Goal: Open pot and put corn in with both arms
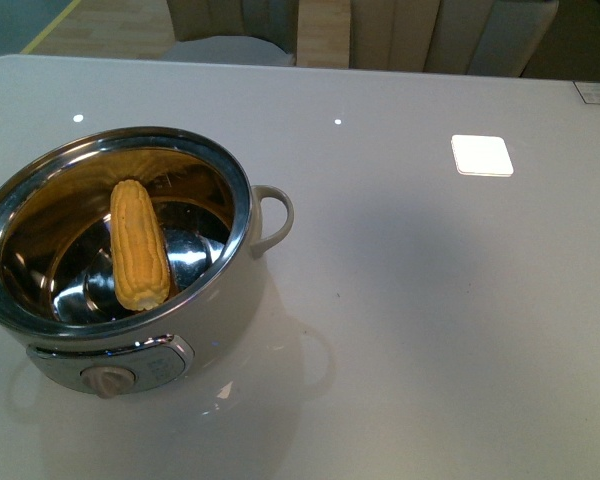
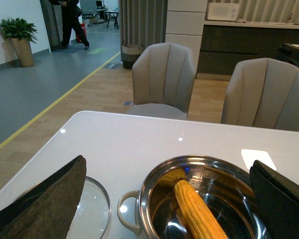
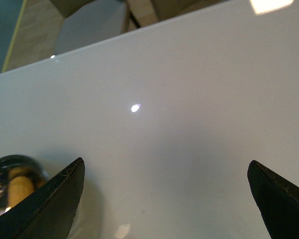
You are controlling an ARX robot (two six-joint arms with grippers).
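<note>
left tool (image 2: 164,199) with dark, brownish-worn wedge pads; right tool (image 3: 164,199) with plain black tapered pads

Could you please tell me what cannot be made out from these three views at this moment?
- Glass lid: left wrist view, partly hidden by a gripper finger and cut off by the edge; its knob is unseen.
- Pot: front view, its far-left side is cut off by the frame.
- Corn: left wrist view, its near end is cut off.
- Both arms: absent from the front view.

Mirror-shiny steel pot (image 1: 242,195), glossy smooth white table (image 1: 430,300), bumpy corn (image 1: 139,245).
</note>
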